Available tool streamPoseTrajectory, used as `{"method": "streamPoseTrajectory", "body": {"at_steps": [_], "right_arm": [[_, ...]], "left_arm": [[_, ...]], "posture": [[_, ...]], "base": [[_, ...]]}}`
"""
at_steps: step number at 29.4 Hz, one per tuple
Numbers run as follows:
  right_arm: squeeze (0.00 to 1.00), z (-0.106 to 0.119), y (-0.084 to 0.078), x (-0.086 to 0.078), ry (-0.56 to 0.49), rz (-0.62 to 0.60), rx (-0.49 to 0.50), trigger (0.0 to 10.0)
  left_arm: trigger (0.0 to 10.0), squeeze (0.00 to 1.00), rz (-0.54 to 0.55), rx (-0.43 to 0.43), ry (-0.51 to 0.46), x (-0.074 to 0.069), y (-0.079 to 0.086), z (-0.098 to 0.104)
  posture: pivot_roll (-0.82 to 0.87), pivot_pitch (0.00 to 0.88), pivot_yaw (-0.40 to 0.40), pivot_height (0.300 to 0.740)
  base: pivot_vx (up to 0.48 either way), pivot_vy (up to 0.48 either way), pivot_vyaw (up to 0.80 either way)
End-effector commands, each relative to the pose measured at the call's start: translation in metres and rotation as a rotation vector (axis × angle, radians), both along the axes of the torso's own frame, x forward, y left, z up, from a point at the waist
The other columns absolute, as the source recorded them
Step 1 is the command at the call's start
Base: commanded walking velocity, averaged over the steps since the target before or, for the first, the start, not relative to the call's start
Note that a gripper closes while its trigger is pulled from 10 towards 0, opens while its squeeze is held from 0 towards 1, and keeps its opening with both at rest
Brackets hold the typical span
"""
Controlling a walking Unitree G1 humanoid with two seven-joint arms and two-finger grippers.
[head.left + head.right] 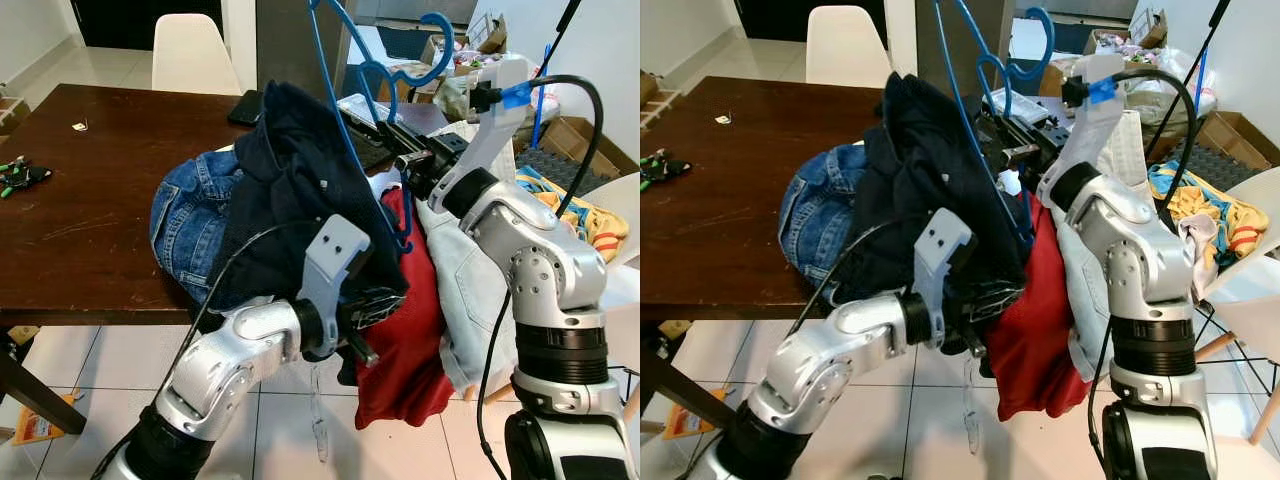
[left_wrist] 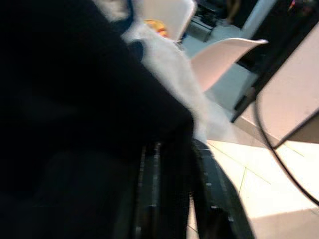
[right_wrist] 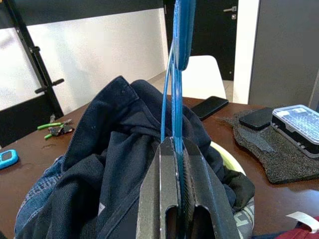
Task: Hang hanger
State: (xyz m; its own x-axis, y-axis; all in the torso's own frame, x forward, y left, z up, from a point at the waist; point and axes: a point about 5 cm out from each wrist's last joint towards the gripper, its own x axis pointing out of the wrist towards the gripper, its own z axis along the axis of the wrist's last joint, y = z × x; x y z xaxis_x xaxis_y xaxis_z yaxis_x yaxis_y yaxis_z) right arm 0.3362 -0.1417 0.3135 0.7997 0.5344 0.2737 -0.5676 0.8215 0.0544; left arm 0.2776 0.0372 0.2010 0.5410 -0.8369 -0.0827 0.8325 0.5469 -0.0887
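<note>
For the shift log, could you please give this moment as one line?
right gripper: shut on blue plastic hanger | left gripper: gripping dark navy garment, beside hanger | above brown wooden table

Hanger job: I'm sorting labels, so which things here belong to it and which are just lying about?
In the job:
blue hanger
navy garment
right gripper
left gripper

Lying about:
jeans
red cloth
phone
white chair
</note>
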Motion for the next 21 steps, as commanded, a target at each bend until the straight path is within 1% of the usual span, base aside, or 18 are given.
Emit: {"method": "streamPoseTrajectory", "body": {"at_steps": [1, 2, 3, 4, 6, 7, 9, 11, 12, 13, 14, 15, 17, 18, 19, 21], "right_arm": [[0.0, -0.001, -0.002, -0.001, -0.003, -0.005, 0.003, 10.0], [0.0, -0.001, -0.002, -0.002, -0.003, -0.005, 0.003, 10.0], [0.0, -0.001, -0.002, -0.002, -0.003, -0.005, 0.003, 10.0], [0.0, -0.001, -0.002, -0.002, -0.003, -0.005, 0.003, 10.0], [0.0, -0.001, -0.002, -0.002, -0.003, -0.005, 0.002, 10.0], [0.0, -0.001, -0.002, -0.002, -0.003, -0.005, 0.002, 10.0], [0.0, -0.001, -0.002, -0.002, -0.003, -0.006, 0.0, 10.0], [0.0, -0.001, -0.002, -0.002, -0.003, -0.006, 0.0, 10.0], [0.0, -0.001, -0.002, -0.002, -0.003, -0.006, -0.001, 10.0], [0.0, -0.001, -0.002, -0.002, -0.003, -0.006, -0.001, 10.0], [0.0, -0.001, -0.002, -0.002, -0.003, -0.006, -0.003, 10.0], [0.0, -0.001, -0.002, -0.002, -0.003, -0.007, -0.005, 10.0], [0.0, -0.001, -0.002, -0.002, -0.003, -0.007, -0.005, 10.0], [0.0, -0.001, -0.003, -0.002, -0.004, -0.008, -0.006, 10.0], [0.0, -0.001, -0.003, -0.002, -0.004, -0.008, -0.006, 10.0], [0.0, 0.0, -0.002, -0.001, -0.005, -0.005, -0.01, 10.0]], "left_arm": [[10.0, 1.0, 0.047, 0.007, 0.019, 0.005, 0.009, -0.001], [10.0, 1.0, 0.068, -0.018, 0.006, 0.01, 0.016, 0.006], [10.0, 1.0, 0.068, -0.018, 0.006, 0.01, 0.016, 0.006], [10.0, 1.0, 0.08, -0.035, -0.003, 0.012, 0.021, 0.011], [10.0, 1.0, 0.086, -0.084, -0.043, 0.017, 0.031, 0.028], [10.0, 1.0, 0.086, -0.084, -0.043, 0.017, 0.031, 0.028], [10.0, 1.0, 0.078, -0.15, -0.075, 0.019, 0.04, 0.047], [10.0, 1.0, 0.078, -0.15, -0.075, 0.019, 0.04, 0.047], [10.0, 1.0, 0.059, -0.205, -0.085, 0.018, 0.045, 0.058], [10.0, 1.0, 0.059, -0.205, -0.085, 0.018, 0.045, 0.058], [10.0, 1.0, 0.027, -0.266, -0.091, 0.015, 0.049, 0.069], [10.0, 1.0, -0.036, -0.321, -0.104, 0.009, 0.054, 0.08], [10.0, 1.0, -0.036, -0.321, -0.104, 0.009, 0.054, 0.08], [10.0, 1.0, -0.086, -0.356, -0.12, 0.004, 0.057, 0.088], [10.0, 1.0, -0.086, -0.356, -0.12, 0.004, 0.057, 0.088], [10.0, 1.0, -0.149, -0.448, -0.156, -0.004, 0.066, 0.105]], "posture": [[0.18, 0.133, -0.057, 0.74], [0.18, 0.133, -0.057, 0.74], [0.18, 0.133, -0.057, 0.74], [0.18, 0.133, -0.057, 0.74], [0.18, 0.133, -0.059, 0.74], [0.18, 0.133, -0.059, 0.74], [0.18, 0.132, -0.058, 0.74], [0.18, 0.132, -0.058, 0.74], [0.18, 0.131, -0.059, 0.74], [0.18, 0.131, -0.059, 0.74], [0.18, 0.13, -0.059, 0.74], [0.18, 0.13, -0.06, 0.74], [0.18, 0.13, -0.06, 0.74], [0.18, 0.13, -0.06, 0.74], [0.18, 0.13, -0.06, 0.74], [0.18, 0.127, -0.066, 0.74]], "base": [[0.0, 0.0, 0.0], [0.0, 0.0, 0.0], [0.0, 0.0, 0.0], [0.0, 0.0, 0.0], [0.0, 0.0, 0.0], [0.0, 0.0, 0.0], [0.0, 0.0, 0.0], [0.0, 0.0, 0.0], [0.0, 0.0, 0.0], [0.0, 0.0, 0.0], [0.0, 0.0, 0.0], [0.0, 0.0, 0.0], [0.0, 0.0, 0.0], [0.0, 0.0, 0.0], [0.0, 0.0, 0.0], [0.0, 0.0, 0.0]]}}
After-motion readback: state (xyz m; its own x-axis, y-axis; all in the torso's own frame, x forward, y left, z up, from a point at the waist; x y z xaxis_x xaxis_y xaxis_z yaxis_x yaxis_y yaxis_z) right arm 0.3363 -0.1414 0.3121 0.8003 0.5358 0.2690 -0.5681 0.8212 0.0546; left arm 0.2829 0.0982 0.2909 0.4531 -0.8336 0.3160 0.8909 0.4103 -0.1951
